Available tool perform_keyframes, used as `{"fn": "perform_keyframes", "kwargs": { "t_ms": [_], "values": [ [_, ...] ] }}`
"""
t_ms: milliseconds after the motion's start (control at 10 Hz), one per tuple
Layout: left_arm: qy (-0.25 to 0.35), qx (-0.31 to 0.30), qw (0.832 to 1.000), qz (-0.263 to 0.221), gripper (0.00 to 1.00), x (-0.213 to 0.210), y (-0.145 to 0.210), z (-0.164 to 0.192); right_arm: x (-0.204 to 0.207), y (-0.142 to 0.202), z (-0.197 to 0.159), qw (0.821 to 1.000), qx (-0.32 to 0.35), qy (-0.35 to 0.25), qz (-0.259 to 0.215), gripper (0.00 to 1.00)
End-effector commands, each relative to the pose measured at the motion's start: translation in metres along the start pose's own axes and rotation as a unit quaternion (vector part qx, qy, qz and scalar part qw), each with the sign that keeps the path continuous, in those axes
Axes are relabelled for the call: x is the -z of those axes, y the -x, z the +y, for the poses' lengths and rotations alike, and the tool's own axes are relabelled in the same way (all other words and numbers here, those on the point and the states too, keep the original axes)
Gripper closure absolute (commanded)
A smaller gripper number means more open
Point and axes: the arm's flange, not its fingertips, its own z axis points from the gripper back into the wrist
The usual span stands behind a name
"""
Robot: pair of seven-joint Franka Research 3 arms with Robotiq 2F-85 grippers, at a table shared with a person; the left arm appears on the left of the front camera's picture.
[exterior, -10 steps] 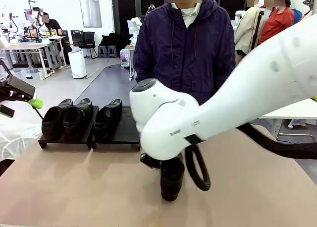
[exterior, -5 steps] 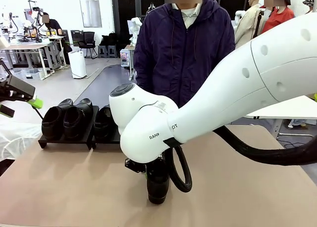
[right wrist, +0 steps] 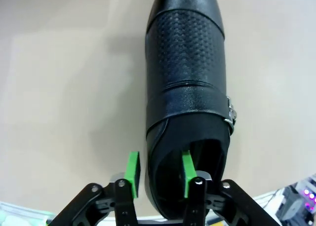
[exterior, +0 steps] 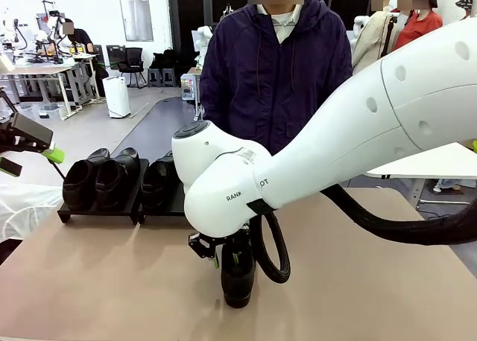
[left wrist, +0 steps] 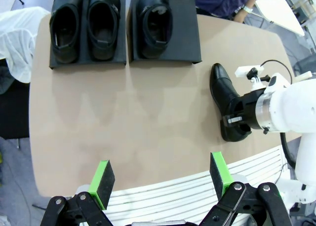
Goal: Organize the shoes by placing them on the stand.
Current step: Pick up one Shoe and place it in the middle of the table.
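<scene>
A black shoe [right wrist: 185,73] lies on the tan table near its front edge, also seen as the lone shoe [exterior: 238,281] under the right arm. My right gripper [right wrist: 159,174] stands over its heel end, one green pad inside the opening and one outside the side wall, parted with a small gap to the leather. Two black stands sit at the far left: the left stand [left wrist: 86,63] carries two shoes [left wrist: 65,23], the right stand [left wrist: 185,33] carries one shoe [left wrist: 154,18] on its left half. My left gripper [left wrist: 160,179] hovers open, high above the table.
A person in a dark purple jacket [exterior: 276,73] stands at the far side of the table. The right arm's big white elbow [exterior: 223,185] hides part of the right stand in the front view. Bare tabletop [left wrist: 123,112] lies between the stands and the lone shoe.
The right arm carried the shoe leftward and down to the table. Its pads, shut on the shoe's side wall before, have now parted. The left arm has not moved.
</scene>
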Motion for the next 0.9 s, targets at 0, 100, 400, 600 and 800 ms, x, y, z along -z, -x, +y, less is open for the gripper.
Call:
{"fn": "perform_keyframes", "kwargs": {
  "t_ms": [0, 100, 400, 600, 800],
  "values": [
    [0.001, -0.002, 1.0, -0.001, 0.0, -0.001, 0.0, 0.001, -0.021, 0.004, -0.02, 0.999, -0.025, -0.038, 0.024, 0.0],
    [0.001, -0.002, 1.0, -0.001, 0.0, -0.001, 0.0, 0.001, -0.048, 0.006, -0.045, 0.997, -0.032, -0.067, 0.024, 0.0],
    [0.001, -0.002, 1.0, -0.001, 0.0, -0.001, 0.0, 0.001, -0.145, 0.033, -0.185, 0.985, -0.084, -0.146, 0.034, 0.0],
    [0.001, -0.002, 1.0, -0.001, 0.0, -0.001, 0.0, 0.001, -0.183, 0.056, -0.322, 0.972, -0.107, -0.202, 0.048, 0.0],
    [0.001, -0.002, 1.0, -0.001, 0.0, -0.001, 0.0, 0.001, -0.202, 0.089, -0.43, 0.963, -0.059, -0.26, 0.04, 0.0]
  ]
}}
